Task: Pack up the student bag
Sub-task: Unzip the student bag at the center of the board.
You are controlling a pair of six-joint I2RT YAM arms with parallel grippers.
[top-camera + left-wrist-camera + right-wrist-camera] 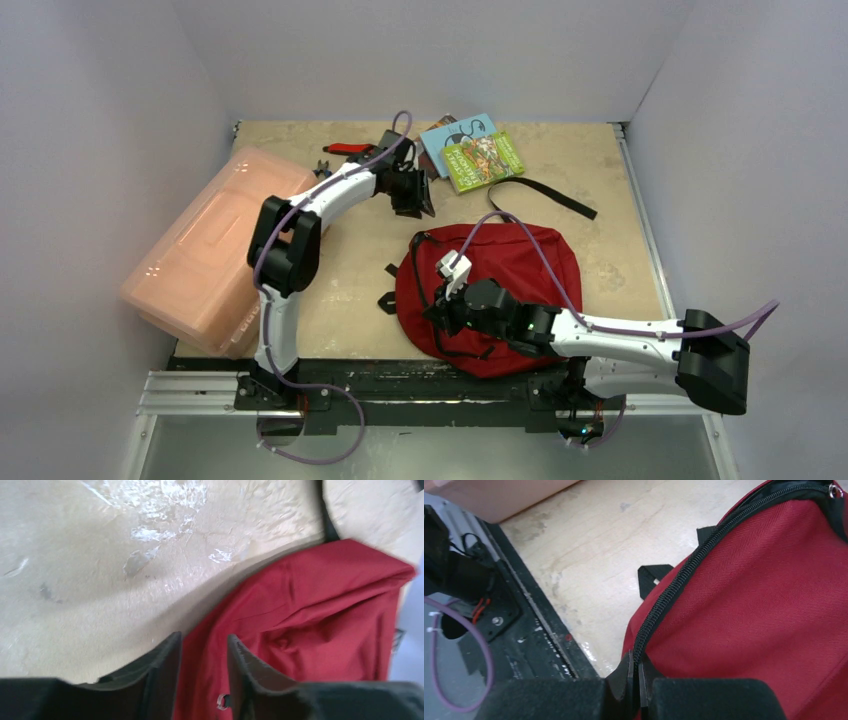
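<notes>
One red backpack (505,270) is lying near centre on the table (620,260). The right gripper (638,680), reaching leftward, is pinching its zipper edge. One pink box (210,250) is sitting left. The left gripper (204,665), extended far, is hovering with jaws parted, empty. Three books (470,150) are lying farthest.

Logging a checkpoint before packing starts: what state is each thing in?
student bag: lying flat, visible zipper open.
right hand: shut on the bag's zipper edge.
left hand: open, empty.
pink box: lid closed.
books: closed, outside the bag.
</notes>
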